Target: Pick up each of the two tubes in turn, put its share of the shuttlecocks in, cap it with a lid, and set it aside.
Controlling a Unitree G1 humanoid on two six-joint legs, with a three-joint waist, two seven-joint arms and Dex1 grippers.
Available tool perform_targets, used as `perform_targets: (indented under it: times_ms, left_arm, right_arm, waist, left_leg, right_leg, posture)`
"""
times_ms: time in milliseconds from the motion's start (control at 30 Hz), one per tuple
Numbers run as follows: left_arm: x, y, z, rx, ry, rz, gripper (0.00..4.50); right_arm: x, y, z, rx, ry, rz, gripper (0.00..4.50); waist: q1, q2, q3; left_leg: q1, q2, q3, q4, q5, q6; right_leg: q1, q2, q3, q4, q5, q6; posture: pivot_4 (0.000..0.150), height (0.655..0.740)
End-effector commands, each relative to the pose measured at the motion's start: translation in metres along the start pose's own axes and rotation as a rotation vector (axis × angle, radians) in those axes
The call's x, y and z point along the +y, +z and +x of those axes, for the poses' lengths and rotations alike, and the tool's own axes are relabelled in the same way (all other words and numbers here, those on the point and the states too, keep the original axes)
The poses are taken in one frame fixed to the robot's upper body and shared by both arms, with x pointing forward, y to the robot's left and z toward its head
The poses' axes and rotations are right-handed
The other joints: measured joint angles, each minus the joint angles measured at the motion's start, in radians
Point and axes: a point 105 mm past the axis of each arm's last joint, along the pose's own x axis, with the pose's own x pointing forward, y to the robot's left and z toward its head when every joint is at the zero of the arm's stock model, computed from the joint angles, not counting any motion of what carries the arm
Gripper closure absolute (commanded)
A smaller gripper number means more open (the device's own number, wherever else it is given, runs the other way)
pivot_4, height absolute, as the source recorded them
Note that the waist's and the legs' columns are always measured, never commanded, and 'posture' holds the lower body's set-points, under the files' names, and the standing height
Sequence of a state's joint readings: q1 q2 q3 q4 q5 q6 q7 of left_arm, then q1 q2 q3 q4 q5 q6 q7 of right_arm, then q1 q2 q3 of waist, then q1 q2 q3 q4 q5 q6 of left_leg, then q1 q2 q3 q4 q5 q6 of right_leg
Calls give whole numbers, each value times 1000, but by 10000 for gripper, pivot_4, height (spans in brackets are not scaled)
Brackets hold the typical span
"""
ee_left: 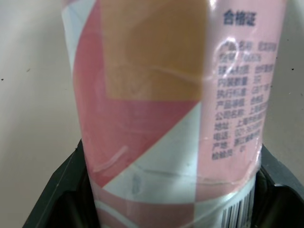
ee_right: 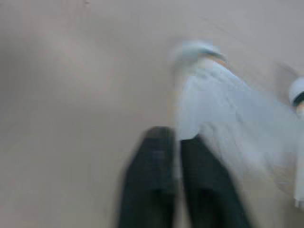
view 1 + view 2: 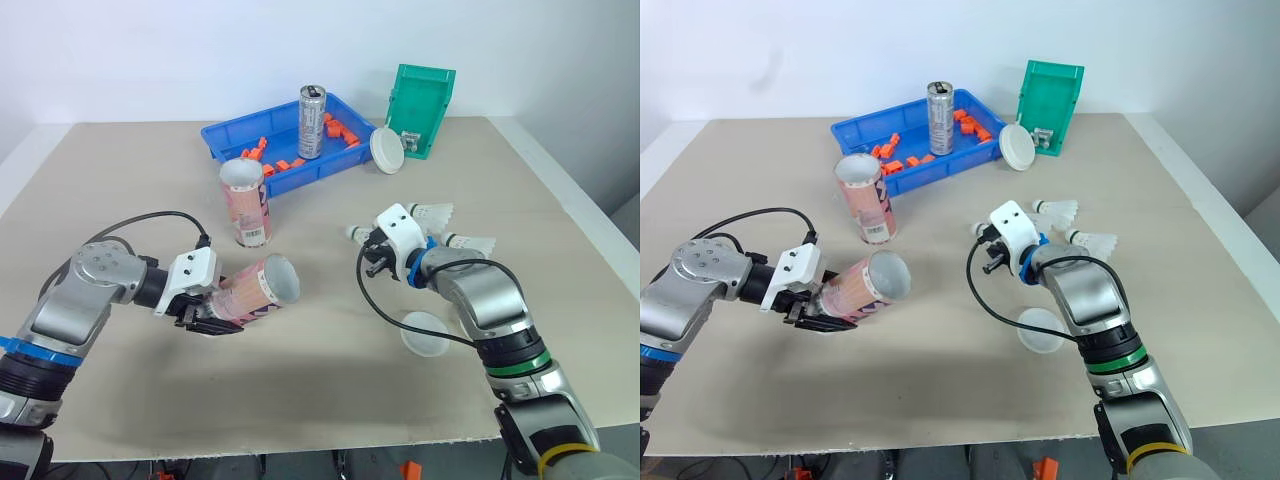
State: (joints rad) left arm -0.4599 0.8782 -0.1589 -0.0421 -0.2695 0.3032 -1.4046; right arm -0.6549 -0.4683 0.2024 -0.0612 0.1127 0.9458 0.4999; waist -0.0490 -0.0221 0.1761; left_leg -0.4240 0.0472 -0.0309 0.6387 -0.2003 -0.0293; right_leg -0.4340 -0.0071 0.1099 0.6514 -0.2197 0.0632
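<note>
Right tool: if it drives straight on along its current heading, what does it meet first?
Most likely the shuttlecock just ahead of the right tool, skirt towards it; beyond that, bare table. Whether they already touch is unclear.

A pink, red and white tube lies tilted in the left hand, clamped near its base. Its open mouth is turned toward the right hand. A second tube of the same print stands upright and open on the worktop, just beyond the left hand. One white shuttlecock sits at the right hand's fingertips, cork pointing away, the fingers nearly together on its skirt edge. A second shuttlecock and a third shuttlecock lie on their sides just right of that hand. One white lid lies flat beside the right forearm. The other lid stands tilted on edge, well beyond the right hand.
</note>
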Motion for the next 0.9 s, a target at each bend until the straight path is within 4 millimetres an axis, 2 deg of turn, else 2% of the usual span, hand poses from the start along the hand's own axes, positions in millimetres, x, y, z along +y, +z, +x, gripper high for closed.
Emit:
perform_targets:
  times_ms: [33, 200, 267, 400, 433, 500, 567, 700, 900]
  left_arm:
    - [-1, 4, -3, 5, 4, 29, 12376]
    - [-1, 3, -2, 7, 5, 30, 12376]
    - [-1, 3, -2, 7, 6, 29, 12376]
    - [0, 3, -3, 7, 11, 26, 12376]
    - [0, 3, -4, 6, 15, 26, 12376]
    - [2, 3, -4, 5, 19, 25, 12376]
    - [4, 3, -5, 4, 22, 25, 12376]
    - [6, 3, -4, 0, 26, 25, 12376]
    - [9, 5, -3, -3, 27, 33, 12376]
  right_arm:
    - [1, 20, -10, -71, -10, -23, 44374]
    - [14, 34, -29, -123, 79, -76, 44374]
    - [19, 43, -41, -166, 128, -152, 44374]
    - [11, 56, -68, -225, 179, -325, 44374]
    - [13, 61, -83, -259, 243, -422, 44374]
    - [25, 59, -108, -263, 396, -563, 44374]
    - [42, 54, -124, -265, 540, -659, 44374]
    - [60, 59, -121, -290, 640, -704, 44374]
    - [73, 69, -91, -291, 675, -780, 44374]
  waist:
    - [0, 0, 0]
    - [0, 0, 0]
    - [0, 0, 0]
    - [0, 0, 0]
    - [0, 0, 0]
    - [2, 1, 1]
    - [2, 1, 0]
    - [-8, 1, 0]
    - [-8, 0, 1]
  left_leg:
    - [0, 0, 0, 0, 0, 0]
    - [0, 0, 0, 0, 0, 0]
    - [0, 0, 0, 0, 0, 0]
    - [0, 0, 0, 0, 0, 0]
    - [0, 0, 0, 0, 0, 0]
    - [0, 0, 0, 0, 0, 0]
    - [0, 0, 0, -1, 0, 0]
    - [2, 2, 1, -1, -1, 1]
    - [2, 2, 2, 2, 2, 3]
  right_leg:
    - [0, 0, 0, 0, 0, 0]
    - [0, 0, 0, 0, 0, 0]
    - [0, 0, 0, 0, 0, 0]
    - [0, 0, 0, 0, 0, 0]
    - [0, 0, 0, 0, 0, 0]
    - [-1, 0, 0, 0, 0, 0]
    - [0, 0, 0, 0, -2, 0]
    - [0, 2, 0, 0, 0, -1]
    - [-1, 2, 0, 1, 1, -6]
  posture:
    - [1500, 7400]
    - [1500, 7400]
    - [1500, 7400]
    - [1500, 7400]
    - [1500, 7400]
    - [1500, 7400]
    - [1500, 7400]
    - [1500, 7400]
    - [1500, 7400]
